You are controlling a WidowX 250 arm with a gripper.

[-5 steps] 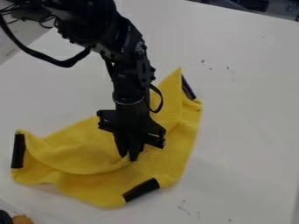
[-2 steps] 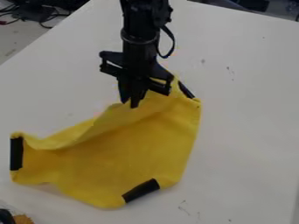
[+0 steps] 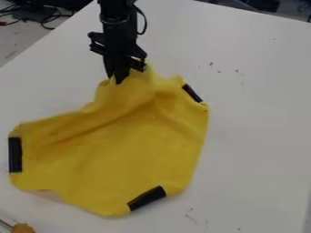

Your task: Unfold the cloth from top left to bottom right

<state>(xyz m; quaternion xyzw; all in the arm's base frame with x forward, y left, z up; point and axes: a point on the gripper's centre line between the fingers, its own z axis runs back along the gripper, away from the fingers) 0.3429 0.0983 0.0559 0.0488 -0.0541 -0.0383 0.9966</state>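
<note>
We saw the end effector (image 3: 117,81) pinching the top edge of the yellow cloth (image 3: 133,150), which lay across the bench (image 3: 258,136), creased below the grip, with black strips (image 3: 15,154) at its borders.

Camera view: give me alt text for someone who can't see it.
A black two-finger gripper holds the far edge of a yellow cloth, mostly spread but creased on a white table, with black strips at its left, right and near edges.

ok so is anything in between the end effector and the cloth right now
No, nothing visible stands between them: the end effector meets the cloth at its upper edge. The brownish thing at the view's bottom left lies apart from both.
</note>
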